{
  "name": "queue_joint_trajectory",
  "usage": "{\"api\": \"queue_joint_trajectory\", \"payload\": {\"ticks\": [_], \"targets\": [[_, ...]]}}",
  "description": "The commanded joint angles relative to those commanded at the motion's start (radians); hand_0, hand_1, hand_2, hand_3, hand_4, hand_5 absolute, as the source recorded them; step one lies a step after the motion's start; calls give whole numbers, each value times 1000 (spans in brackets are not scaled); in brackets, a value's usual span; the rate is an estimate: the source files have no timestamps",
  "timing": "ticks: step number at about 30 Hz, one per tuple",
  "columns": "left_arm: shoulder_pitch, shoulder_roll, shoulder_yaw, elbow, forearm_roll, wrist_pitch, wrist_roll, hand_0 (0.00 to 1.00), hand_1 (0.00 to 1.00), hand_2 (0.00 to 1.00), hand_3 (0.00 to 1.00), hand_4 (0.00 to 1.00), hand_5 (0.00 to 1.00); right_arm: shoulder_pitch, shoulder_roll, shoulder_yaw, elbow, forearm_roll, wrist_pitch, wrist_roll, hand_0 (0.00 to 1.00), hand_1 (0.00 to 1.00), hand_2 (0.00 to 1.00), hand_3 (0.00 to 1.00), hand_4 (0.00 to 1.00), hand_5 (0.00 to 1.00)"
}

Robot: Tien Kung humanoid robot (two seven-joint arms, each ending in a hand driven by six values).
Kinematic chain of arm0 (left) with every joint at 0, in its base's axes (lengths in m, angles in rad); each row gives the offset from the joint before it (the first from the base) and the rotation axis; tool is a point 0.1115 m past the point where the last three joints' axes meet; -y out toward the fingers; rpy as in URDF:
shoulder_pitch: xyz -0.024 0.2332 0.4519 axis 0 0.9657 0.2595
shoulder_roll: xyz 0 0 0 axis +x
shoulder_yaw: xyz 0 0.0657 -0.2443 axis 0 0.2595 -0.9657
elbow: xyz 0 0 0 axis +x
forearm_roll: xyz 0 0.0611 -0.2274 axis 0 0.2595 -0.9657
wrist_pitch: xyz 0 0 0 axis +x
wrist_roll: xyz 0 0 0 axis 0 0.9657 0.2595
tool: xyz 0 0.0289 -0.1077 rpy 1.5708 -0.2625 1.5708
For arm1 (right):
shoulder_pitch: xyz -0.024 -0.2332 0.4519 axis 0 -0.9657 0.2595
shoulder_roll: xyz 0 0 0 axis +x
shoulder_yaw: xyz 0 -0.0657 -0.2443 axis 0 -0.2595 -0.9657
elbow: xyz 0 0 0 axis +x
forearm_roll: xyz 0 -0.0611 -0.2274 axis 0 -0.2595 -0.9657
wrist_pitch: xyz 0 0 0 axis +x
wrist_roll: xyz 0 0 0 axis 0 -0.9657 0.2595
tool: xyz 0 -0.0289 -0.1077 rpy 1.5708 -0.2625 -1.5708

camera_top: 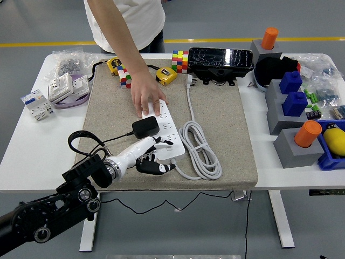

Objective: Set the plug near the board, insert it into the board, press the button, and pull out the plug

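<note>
The left hand lies low over the grey mat, at the near end of the white power strip. Its black-tipped fingers are loosely curled and seem to hold nothing, though the angle makes that hard to be sure of. Just beyond it the plug, a squat black adapter block with rounded corners, sits on the strip's left side, apparently seated in a socket; its thin black cable loops off to the left over the mat's edge. At the strip's far end a person's hand presses flat on it. The strip's own white cord lies coiled beside it on the right.

On the right of the tabletop, grey blocks serve as holders: an orange cylinder stands in the nearest one, blue pieces in those behind, another orange cylinder at the back. A blue bin at the edge holds a yellow object.
</note>
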Motion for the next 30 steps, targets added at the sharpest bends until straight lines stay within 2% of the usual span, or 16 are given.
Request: {"api": "queue_joint_trajectory", "payload": {"ticks": [1, 2, 4, 5, 7, 8, 13, 14, 19, 20, 23, 25, 26, 30], "targets": [[-3, -2, -1, 4, -44, 41, -46, 127, 75, 142, 616, 801, 311, 0, 0, -1, 0, 0, 0, 0, 542, 645, 663, 562, 905, 425], [-10, -6, -7, 16, -80, 75, -85, 227, 171, 292, 576, 795, 309, 1, 0, -1, 0, 0, 0, 0, 542, 644, 663, 563, 905, 426], [-23, -16, -21, 44, -128, 128, -169, 227, 171, 292, 576, 795, 309, 1, 0, 0, 1, 1, 0, 1, 542, 644, 663, 563, 905, 426], [-28, -20, -26, 56, -133, 139, -206, 227, 171, 292, 576, 795, 309, 1, 1, -1, 1, 1, 0, 1, 542, 644, 663, 563, 905, 426], [-47, -38, -44, 106, -84, 168, -283, 227, 171, 292, 576, 795, 309, 2, 1, -2, 1, 2, 0, 1, 542, 644, 663, 563, 905, 426], [-54, -44, -50, 128, -54, 175, -292, 411, 419, 501, 580, 793, 274, 3, 1, -2, 1, 3, 0, 1, 542, 644, 663, 563, 906, 426], [-82, -78, -76, 232, 56, 197, -276, 411, 419, 501, 580, 793, 274, 3, -2, -3, 3, 4, -1, 0, 542, 644, 663, 563, 906, 426], [-87, -85, -81, 255, 86, 196, -261, 735, 700, 619, 615, 845, 252, 3, -2, -3, 3, 5, -1, 0, 542, 645, 663, 563, 906, 426], [-102, -106, -80, 324, 186, 162, -170, 735, 700, 619, 615, 845, 252, 3, -2, -3, 4, 4, -1, 0, 542, 645, 663, 563, 906, 426], [-103, -108, -79, 331, 198, 158, -154, 783, 782, 759, 760, 979, 299, 3, -2, -2, 4, 4, -1, 0, 542, 645, 663, 563, 907, 426], [-102, -111, -76, 350, 225, 140, -106, 783, 782, 759, 760, 979, 299, 3, -2, -3, 4, 4, -1, 0, 542, 645, 663, 563, 907, 426], [-103, -111, -71, 358, 234, 128, -91, 783, 782, 759, 760, 979, 299, 3, -2, -3, 3, 5, -1, 0, 542, 645, 663, 563, 907, 426], [-104, -111, -68, 363, 237, 123, -84, 758, 740, 711, 740, 989, 290, 3, -2, -3, 3, 5, 0, 0, 542, 644, 663, 563, 907, 427], [-104, -112, -62, 372, 252, 101, -47, 758, 740, 711, 740, 989, 290, 4, -2, -3, 3, 5, -1, 0, 542, 644, 663, 563, 907, 427]]}}
